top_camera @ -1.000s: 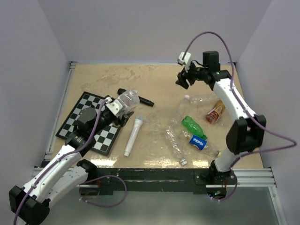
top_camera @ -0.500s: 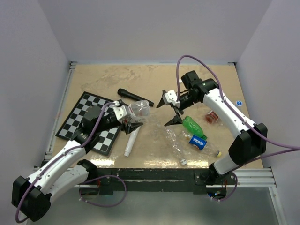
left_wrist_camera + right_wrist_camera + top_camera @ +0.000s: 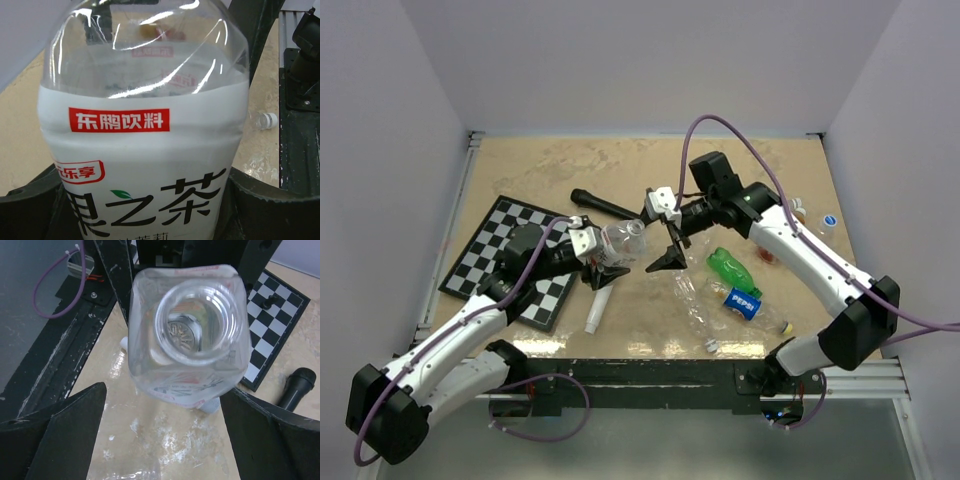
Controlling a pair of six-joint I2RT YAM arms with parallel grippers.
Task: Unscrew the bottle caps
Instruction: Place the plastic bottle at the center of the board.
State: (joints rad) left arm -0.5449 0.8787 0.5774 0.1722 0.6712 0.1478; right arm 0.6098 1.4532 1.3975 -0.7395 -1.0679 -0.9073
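Observation:
My left gripper (image 3: 603, 252) is shut on a clear bottle (image 3: 622, 238) with a white label (image 3: 145, 165) and holds it above the table, neck pointing right. My right gripper (image 3: 661, 236) is open, with one finger on each side of the bottle's neck end and neither touching it. In the right wrist view the bottle's round mouth (image 3: 192, 322) faces the camera between the open fingers (image 3: 70, 425) and shows no cap. A blue cap (image 3: 829, 221) and a white cap (image 3: 799, 206) lie at the back right. Another white cap (image 3: 711, 345) sits on a crushed bottle near the front edge.
A green bottle (image 3: 728, 268), a Pepsi bottle (image 3: 744, 303) and a crushed clear bottle (image 3: 693, 303) lie right of centre. An orange-labelled bottle (image 3: 767, 256) is partly behind the right arm. A chessboard (image 3: 490, 240), a black microphone (image 3: 603, 204) and a white microphone (image 3: 595, 308) lie on the left.
My right arm has swung from the back right down to the centre, open, up to the bottle's neck. My left gripper has carried the bottle rightward to meet it.

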